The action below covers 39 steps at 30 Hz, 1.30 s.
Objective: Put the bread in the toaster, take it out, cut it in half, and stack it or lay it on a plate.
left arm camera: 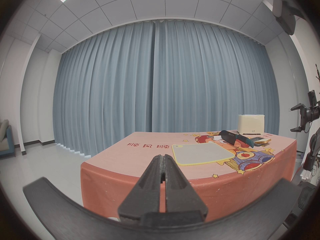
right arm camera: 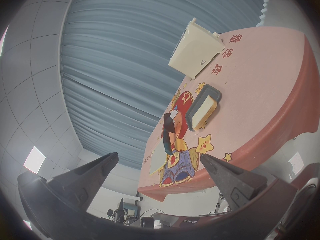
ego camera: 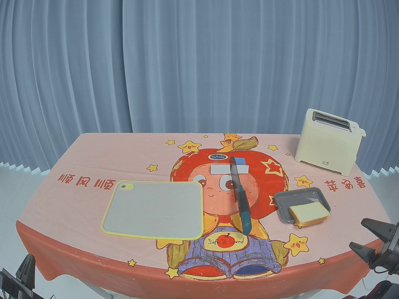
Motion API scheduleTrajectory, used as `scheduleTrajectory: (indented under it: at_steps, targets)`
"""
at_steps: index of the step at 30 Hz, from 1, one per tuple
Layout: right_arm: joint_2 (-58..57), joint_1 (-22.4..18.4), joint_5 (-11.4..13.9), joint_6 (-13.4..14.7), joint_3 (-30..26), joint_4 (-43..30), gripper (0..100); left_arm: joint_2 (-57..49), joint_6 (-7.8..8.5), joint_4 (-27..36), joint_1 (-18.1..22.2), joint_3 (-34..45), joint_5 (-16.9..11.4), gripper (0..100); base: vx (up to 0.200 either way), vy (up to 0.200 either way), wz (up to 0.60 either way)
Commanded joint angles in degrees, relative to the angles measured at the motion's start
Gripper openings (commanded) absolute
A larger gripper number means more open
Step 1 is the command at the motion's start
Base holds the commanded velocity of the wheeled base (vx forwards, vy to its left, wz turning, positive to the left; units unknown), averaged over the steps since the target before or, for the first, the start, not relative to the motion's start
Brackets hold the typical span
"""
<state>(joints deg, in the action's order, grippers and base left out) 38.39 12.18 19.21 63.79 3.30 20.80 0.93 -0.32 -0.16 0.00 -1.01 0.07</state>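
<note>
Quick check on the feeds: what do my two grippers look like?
Both are matte black. The left gripper and right gripper each have two wedge-shaped fingers that taper to blunt tips. Each pair is mounted on a curved black bar. The surfaces are plain, with no coloured markings.

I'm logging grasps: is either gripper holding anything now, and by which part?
Nothing is held. The left gripper is shut on nothing, the right gripper is open, and the bread lies in the grey tray.
</note>
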Motion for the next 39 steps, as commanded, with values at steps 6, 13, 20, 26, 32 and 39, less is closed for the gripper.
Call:
scheduleTrajectory:
  at_steps: [6, 13, 20, 26, 32, 39]
  targets:
    - [2.8, -0.2, -0.1, 0.1, 0.9, 0.8, 100, -0.8, -0.03, 0.0, 0.0, 1.0, 0.0, 0, 0.0, 0.0, 0.0]
    - [2.9, -1.9, -0.1, 0.1, 3.0, 0.8, 100, -0.8, -0.03, 0.0, 0.0, 1.0, 0.0, 0, 0.0, 0.0, 0.0]
    - [4.9, -1.8, 0.0, 0.3, 3.2, 0.9, 100, -0.8, -0.03, 0.0, 0.0, 1.0, 0.0, 0, 0.0, 0.0, 0.0]
    - [7.0, -1.6, 0.1, 0.3, 3.6, 2.6, 100, -0.8, -0.03, 0.0, 0.0, 1.0, 0.0, 0, 0.0, 0.0, 0.0]
    - [9.8, -1.5, 0.3, 0.3, 3.5, 3.9, 100, -0.8, -0.03, 0.0, 0.0, 1.0, 0.0, 0, 0.0, 0.0, 0.0]
    - [12.0, -0.3, 1.3, 0.2, 2.9, 3.6, 100, -0.8, -0.03, 0.0, 0.0, 1.0, 0.0, 0, 0.0, 0.0, 0.0]
